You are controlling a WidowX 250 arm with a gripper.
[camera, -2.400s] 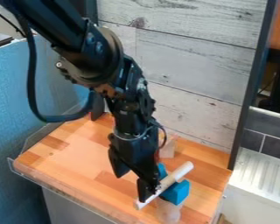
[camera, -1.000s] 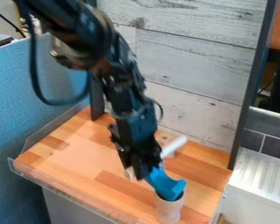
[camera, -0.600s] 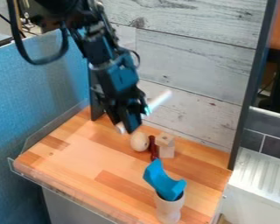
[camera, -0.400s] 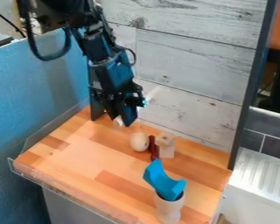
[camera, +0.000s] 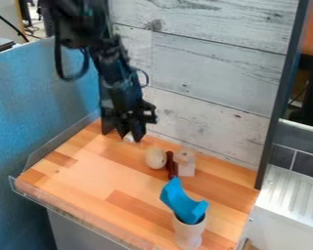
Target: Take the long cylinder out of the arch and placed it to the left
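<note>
Lifted out of the blue arch (camera: 179, 197), the white cylinder (camera: 128, 137) has been carried across to the left of the view since the earliest frame, where it was seen lying across the arch. It is now pinched by the pincer (camera: 131, 136) over the back left part of the wooden table (camera: 94, 180), near the plank wall (camera: 211, 73). Only a short pale end is seen between the fingertips, the rest being hidden; whether the table is touched by it cannot be told. Since the last frame, the pincer has been shifted slightly toward the left. The arch has been left in the mouth of the white cup (camera: 189, 234) near the front right of the table, with its upper end leaned to the left. Behind it, a dark red peg (camera: 171, 166) is set between a pale wooden egg (camera: 156, 158) and a pale wooden block (camera: 185, 163), just beside both. The table is bordered at the left by a clear rim and a blue partition (camera: 28, 122); a white radiator (camera: 290, 205) is placed at the right.
</note>
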